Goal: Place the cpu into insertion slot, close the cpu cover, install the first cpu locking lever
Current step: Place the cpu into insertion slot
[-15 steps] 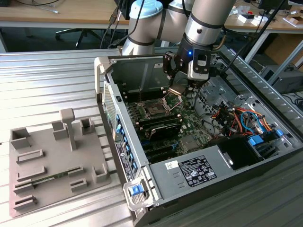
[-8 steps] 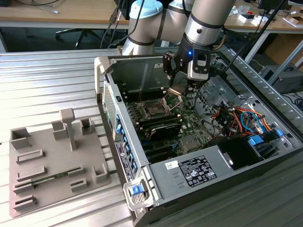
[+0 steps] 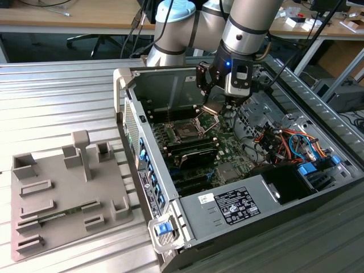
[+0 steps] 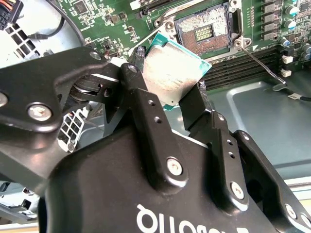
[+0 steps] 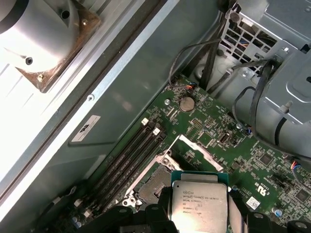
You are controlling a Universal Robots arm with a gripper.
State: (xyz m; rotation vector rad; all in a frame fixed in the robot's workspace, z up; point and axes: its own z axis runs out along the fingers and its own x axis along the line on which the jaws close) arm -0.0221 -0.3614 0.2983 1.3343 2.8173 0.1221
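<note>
A: Exterior view, its left first?
B: Grey moulded fixture tray with upright posts on the ribbed metal table. Just beside it, toward that view's right, stands the open black-and-grey computer case.

A: Inside the case?
B: Green motherboard, with the small square dark insertion slot with a metal rim on it. Its contact field lies exposed in the second wrist view.

A: The cover?
B: The square silvery metal frame cpu cover is tipped up off the slot, in the first wrist view (hinge edge hard to make out).

A: Gripper?
B: The black two-finger gripper hangs inside the case, above the board and just toward the exterior view's right of the slot. Its fingers are clamped on opposite edges of the thin square cpu with a silvery top and green border.

A: So where is the chip?
B: In the air, tilted, near the slot and not seated. The first wrist view shows its printed top face between the fingers.

A: Anything else?
B: A thin metal wire lever runs out from the slot's corner. Long black memory slots lie beside the socket. Blue and orange cables sit at the exterior view's far right.
</note>
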